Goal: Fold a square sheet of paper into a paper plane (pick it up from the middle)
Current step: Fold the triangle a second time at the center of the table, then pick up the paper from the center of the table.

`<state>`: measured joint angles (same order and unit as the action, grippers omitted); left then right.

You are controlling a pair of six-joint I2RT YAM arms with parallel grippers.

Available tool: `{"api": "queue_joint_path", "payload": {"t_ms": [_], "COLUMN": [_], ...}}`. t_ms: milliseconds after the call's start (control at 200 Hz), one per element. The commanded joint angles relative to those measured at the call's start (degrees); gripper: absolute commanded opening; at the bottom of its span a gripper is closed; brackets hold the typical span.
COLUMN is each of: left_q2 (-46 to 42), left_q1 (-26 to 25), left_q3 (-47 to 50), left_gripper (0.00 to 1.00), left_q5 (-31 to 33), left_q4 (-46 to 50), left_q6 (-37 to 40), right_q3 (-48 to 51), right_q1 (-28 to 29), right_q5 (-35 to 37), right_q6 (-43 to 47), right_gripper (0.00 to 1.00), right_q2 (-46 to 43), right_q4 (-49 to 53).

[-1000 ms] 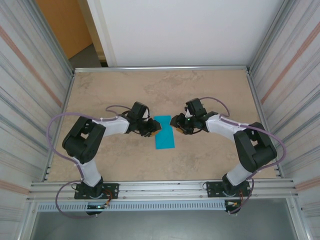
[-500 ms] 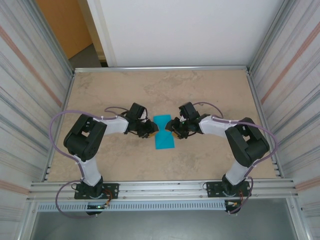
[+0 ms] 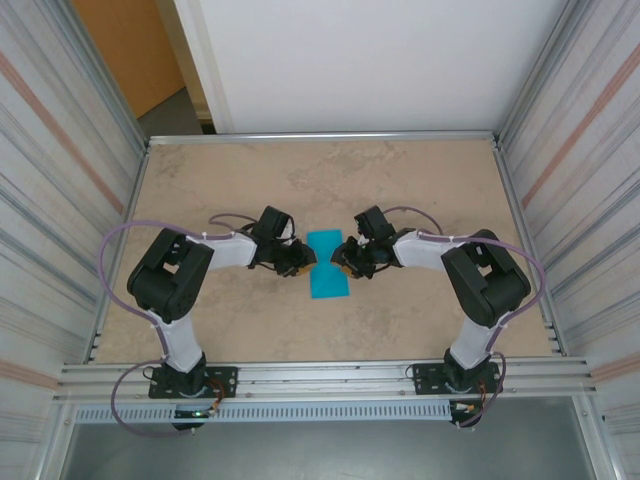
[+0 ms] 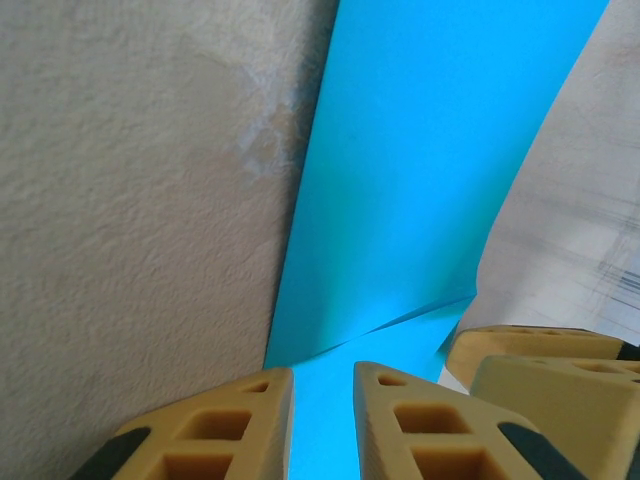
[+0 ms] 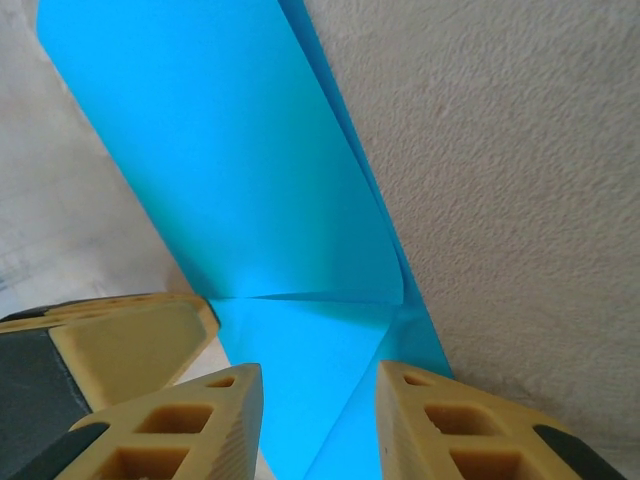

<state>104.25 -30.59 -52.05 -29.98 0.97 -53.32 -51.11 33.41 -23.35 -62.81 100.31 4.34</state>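
Left end effector narrowly parted, right end effector wider

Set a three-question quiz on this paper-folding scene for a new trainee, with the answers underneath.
1. True or false: the square sheet of paper sits between the left gripper and the right gripper.
2. In the right wrist view, what shows between the fingers? A. a cable B. turquoise paper C. a pen
3. Fill in: in the top view, the sheet's left-hand edge is met by the ____ gripper.

Key: 1 true; 2 B; 3 left.
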Motion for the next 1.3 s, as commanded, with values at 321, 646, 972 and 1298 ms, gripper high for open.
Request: {"api": "queue_joint_path", "payload": {"t_ms": [321,646,972,1298], "left_q2": [-0.55,-1.57,-1.54,-1.61], "left_q1": [0.1,0.11,0.13,0.11], "left_q3": [1.2,1.73,1.84,2.19], "left_gripper": [0.23,0.23,0.23,0.23], "left_q5": [1.76,3.4,3.04,3.15], "left_q4": [2.4,3.22,2.89,2.72], "left_q6": [0.98,0.61,0.43,0.03], "right_q3": [-2.82,-0.75,-1.53,-0.65], "right_q1": [1.3,1.4,2.1,2.17], "right_q5": [0.59,3.85,2.87,2.67], "right_q6": [-0.21,-0.47,-1.27,-1.79], "right_gripper": [0.3,0.32,0.31,0.3], "right_q2": [2.75,-1.43,1.09,1.55], "right_q4": [1.07,2.07,2.28,1.52]}}
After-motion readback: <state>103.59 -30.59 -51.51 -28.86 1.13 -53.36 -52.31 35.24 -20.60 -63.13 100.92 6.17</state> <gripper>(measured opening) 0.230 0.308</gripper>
